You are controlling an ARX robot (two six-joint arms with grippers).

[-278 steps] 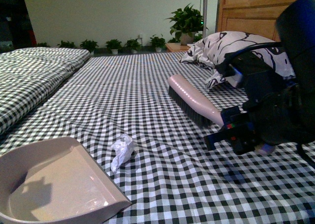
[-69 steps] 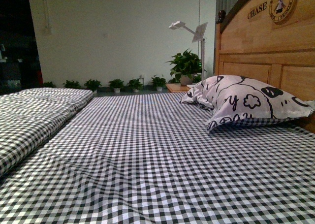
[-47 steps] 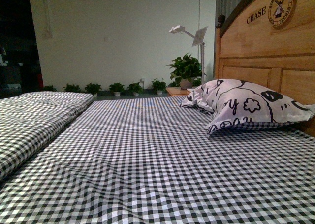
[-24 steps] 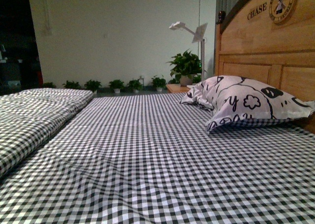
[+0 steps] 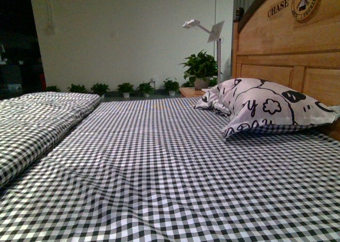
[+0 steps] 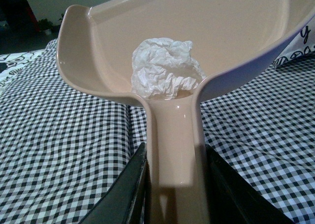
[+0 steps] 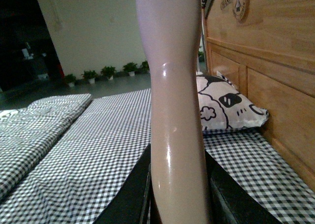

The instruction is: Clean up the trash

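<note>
Left wrist view: trash (image 6: 166, 69) inside dustpan (image 6: 103, 51), near handle; left end effector (image 6: 173, 184) clamped on dustpan handle.

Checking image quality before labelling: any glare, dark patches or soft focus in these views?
Front view: evenly lit, left background dark, near checked sheet slightly soft. Left wrist view: sharp tissue wad, sheen on the dustpan handle. Right wrist view: bright glare streak down the brush handle, dark upper corner.
</note>
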